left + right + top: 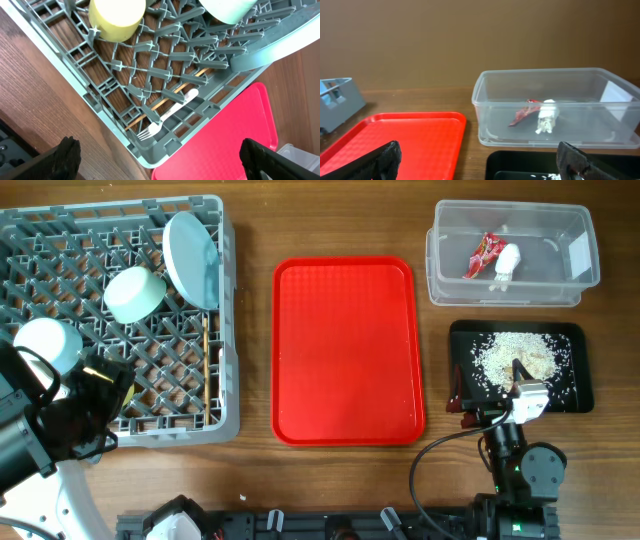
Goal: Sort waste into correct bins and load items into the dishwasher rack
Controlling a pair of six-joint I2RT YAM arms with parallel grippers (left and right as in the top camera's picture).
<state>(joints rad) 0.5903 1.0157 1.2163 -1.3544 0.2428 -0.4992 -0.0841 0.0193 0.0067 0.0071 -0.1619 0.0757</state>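
— Red tray looks bare from above. Anything left on it for you?

— Nothing that I can see. Plate, mint bowl and pale bowl stand in the rack at the far-left corner of the tabletop. My left wrist view shows the cup in there too.

— And the long pieces?

— Chopstick lies low along the rack's right side, its long axis running from the near edge toward the far edge. Fork lies alongside it, tines toward my side. Whether the two touch I cannot tell.

— The waste?

— Wrapper and napkin lie side by side in the tub at the far-right corner. Rice is spread in the black tray, just nearer me along the right edge.

— Your hands?

— My left hand hovers at the rack's near side, fingers wide, holding nothing. The fork lies straight ahead of it, toward the red tray. My right hand hangs over the black tray's near rim, equally wide and empty, with the tub straight ahead toward the far edge.

— So what next?

— I judge sorting and loading done. If fork or chopstick needed reseating, that falls to the left hand. They are right before it and well apart from the right. I would close across their long axis, not along it.
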